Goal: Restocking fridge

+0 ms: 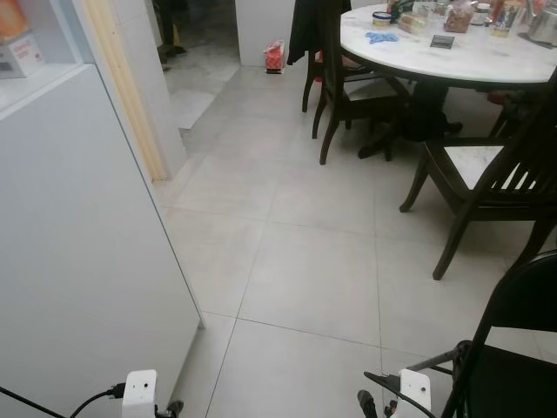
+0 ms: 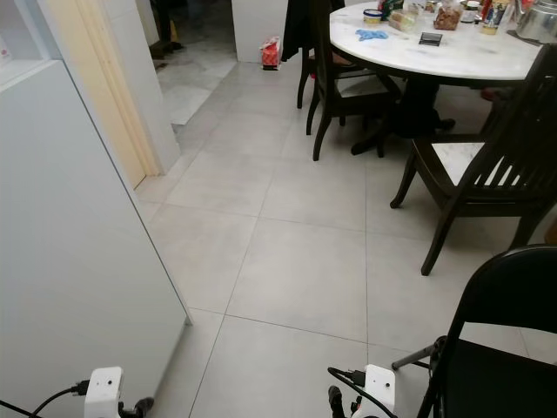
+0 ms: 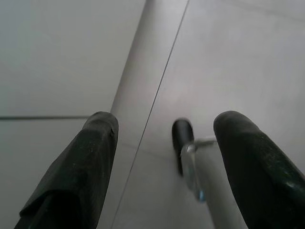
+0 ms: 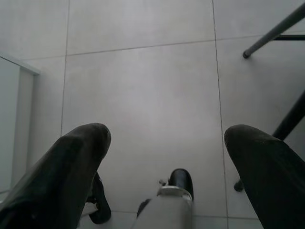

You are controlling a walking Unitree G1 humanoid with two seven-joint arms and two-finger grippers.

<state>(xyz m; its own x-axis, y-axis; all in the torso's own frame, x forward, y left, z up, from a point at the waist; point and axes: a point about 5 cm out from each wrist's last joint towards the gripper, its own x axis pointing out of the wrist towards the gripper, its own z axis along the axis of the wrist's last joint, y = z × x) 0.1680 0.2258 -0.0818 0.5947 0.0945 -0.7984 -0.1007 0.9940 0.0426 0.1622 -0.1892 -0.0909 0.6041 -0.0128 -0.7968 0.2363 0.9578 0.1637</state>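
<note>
A white cabinet door (image 1: 78, 261) stands closed on my left, its flat side toward me, with a shelf of goods (image 1: 17, 43) seen above it. Both arms hang low at the bottom edge of the eye views. My left gripper (image 3: 164, 157) is open over the grey floor beside the door's lower edge. My right gripper (image 4: 167, 162) is open too, over bare tiles, holding nothing. A round white table (image 1: 479, 61) at the far right carries several jars and packets (image 1: 457, 16).
Dark wooden chairs (image 1: 496, 183) ring the table. A black folding chair (image 1: 509, 348) stands close at my right. A doorway (image 1: 200, 52) opens at the back left, with a red bag (image 1: 274, 55) by the wall. Grey tiled floor (image 1: 313, 261) lies ahead.
</note>
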